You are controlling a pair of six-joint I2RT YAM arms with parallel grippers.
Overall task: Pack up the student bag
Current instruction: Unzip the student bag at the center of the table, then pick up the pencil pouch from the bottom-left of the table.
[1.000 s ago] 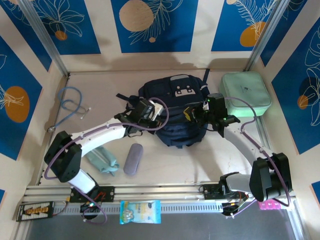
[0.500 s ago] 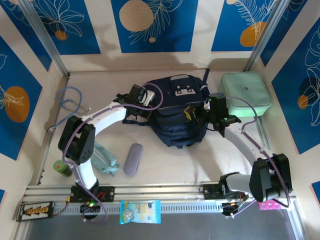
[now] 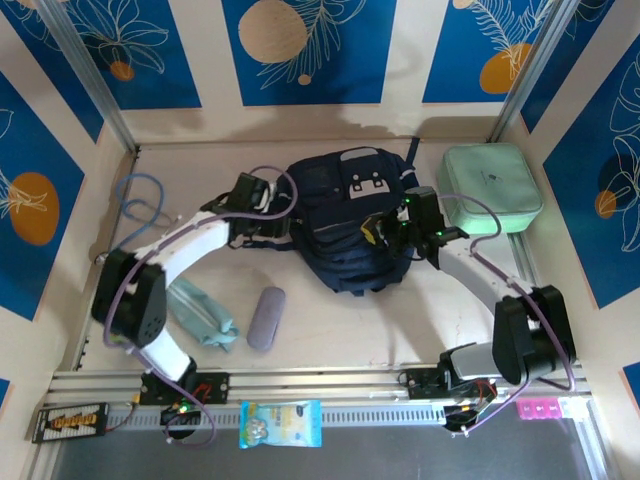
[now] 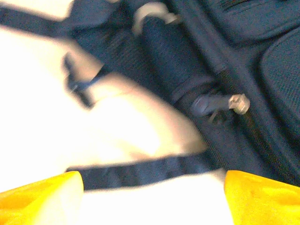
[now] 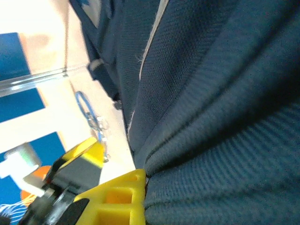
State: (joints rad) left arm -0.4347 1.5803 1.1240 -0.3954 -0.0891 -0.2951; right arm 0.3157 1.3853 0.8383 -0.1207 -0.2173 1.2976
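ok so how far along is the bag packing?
Done: nothing visibly packed; the inside of the student bag is hidden. In hand: right gripper is shut on its fabric at the right side, left gripper open beside its left side, holding nothing. Left: mint green case, grey oval case, teal pouch and blue cable lie outside on the table.

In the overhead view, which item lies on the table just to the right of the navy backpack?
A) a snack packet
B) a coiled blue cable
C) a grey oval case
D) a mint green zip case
D: in the top view the mint green zip case lies by the far right wall, just right of the student bag.
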